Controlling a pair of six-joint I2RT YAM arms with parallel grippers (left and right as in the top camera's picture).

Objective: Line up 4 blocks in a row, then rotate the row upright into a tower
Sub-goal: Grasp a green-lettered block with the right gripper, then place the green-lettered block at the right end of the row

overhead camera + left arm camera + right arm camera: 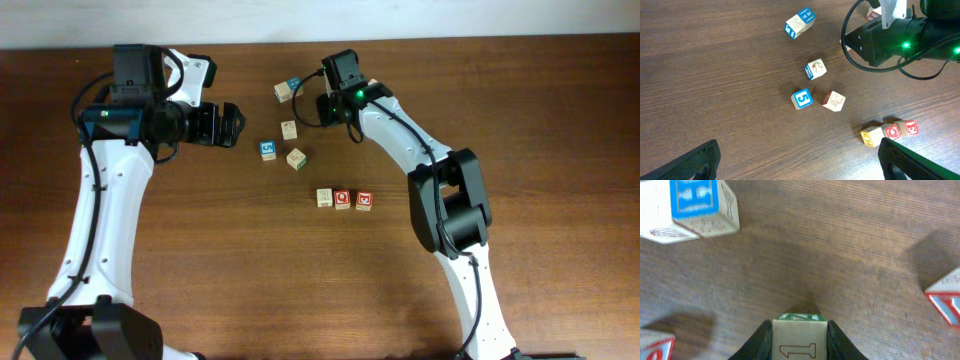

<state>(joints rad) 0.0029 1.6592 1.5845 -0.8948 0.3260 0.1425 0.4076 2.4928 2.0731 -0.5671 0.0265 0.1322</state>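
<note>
**Right wrist view: a block pinched for its turn**

The right gripper (800, 326) is clamped on a green-edged block (799, 346), a pale cube with an outlined "1" facing the camera. One finger (761, 342) presses against each side face. Taking it by two opposite flat sides looks deliberate — a twist of the wrist should then carry the cube round without it slipping. I cannot tell whether it rests on the table (840, 255) or hangs just clear of it. From overhead this cube is hidden under the gripper, at the far middle of the table. A blue H block (692, 205) lies near it but apart.

The other likely task cubes stand nearer the arms' bases: a plain block (324, 197), a red Q block (343, 199) and a red block (364, 199). They stand side by side in a straight row. That tidy line suggests they are being handled as a set, though nothing shows whether any has had its turn.

The left gripper (800, 150) has its jaws wide apart with nothing between them. It hovers on its own side, looking across at a blue 5 block (801, 98) and the loose cubes — apparently parked there so the working arm has room.
</note>
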